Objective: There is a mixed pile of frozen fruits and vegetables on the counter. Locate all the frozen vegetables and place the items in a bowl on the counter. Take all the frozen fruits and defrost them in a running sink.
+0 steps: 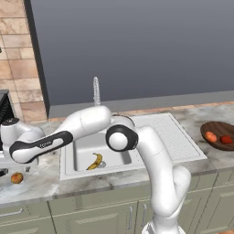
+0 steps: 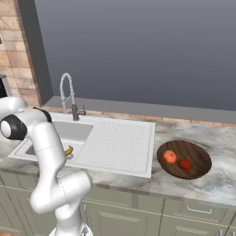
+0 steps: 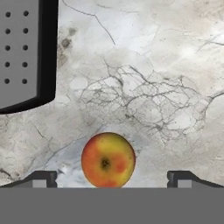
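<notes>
A small round orange-yellow fruit [image 3: 108, 159] with a red blush lies on the marbled counter [image 3: 153, 78]. My gripper [image 3: 111, 180] is open just above it, one fingertip on each side and neither touching. From the left base the same fruit [image 1: 17, 178] sits at the far left, under my outstretched arm [image 1: 41, 144]. The yellow banana [image 1: 95, 161] lies in the basin of the white sink [image 1: 137, 165]. The wooden bowl [image 1: 218, 128] on the right holds the orange-red ball [image 1: 210, 136] and the red lumpy piece [image 1: 226, 139]. No water is visible at the faucet [image 2: 68, 94].
A grey perforated panel with a dark edge [image 3: 22, 52] stands close to the fruit in the hand view. A dark appliance [image 1: 3, 109] sits at the far left by the brick wall. The dotted drainboard [image 2: 122, 140] lies between the basin and the bowl [image 2: 196, 152].
</notes>
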You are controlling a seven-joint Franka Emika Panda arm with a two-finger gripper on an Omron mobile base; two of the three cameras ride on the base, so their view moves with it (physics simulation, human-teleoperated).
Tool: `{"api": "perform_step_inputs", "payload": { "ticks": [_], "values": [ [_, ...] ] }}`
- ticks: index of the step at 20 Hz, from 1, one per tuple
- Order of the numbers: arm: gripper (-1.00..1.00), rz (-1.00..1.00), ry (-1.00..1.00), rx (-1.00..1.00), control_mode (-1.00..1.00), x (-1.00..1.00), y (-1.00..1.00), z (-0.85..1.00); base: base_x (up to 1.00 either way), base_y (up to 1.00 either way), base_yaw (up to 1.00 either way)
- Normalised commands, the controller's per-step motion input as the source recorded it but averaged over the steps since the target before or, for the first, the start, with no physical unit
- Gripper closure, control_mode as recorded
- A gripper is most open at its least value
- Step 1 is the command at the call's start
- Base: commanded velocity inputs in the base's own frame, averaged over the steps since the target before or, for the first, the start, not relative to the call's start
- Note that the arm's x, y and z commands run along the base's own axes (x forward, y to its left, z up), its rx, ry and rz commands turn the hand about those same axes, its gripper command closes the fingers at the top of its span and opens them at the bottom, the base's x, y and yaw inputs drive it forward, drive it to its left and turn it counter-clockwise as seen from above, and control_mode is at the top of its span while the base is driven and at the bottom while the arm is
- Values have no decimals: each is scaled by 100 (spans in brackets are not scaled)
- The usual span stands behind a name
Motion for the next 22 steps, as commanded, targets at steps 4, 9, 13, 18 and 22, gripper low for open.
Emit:
{"api": "perform_step_inputs", "payload": {
  "ticks": [4, 9, 13, 18, 22],
  "values": [
    [-100, 0, 2, 0, -100, 0, 0, -13, 0, 0, 0],
    [-100, 0, 3, 0, -100, 0, 0, -11, 0, 0, 0],
    [-100, 0, 3, 0, -100, 0, 0, -12, 0, 0, 0],
    [-100, 0, 3, 0, -100, -1, 0, -13, 0, 0, 0],
    [-100, 0, 4, 0, -100, 0, 1, -13, 0, 0, 0]
  ]
}}
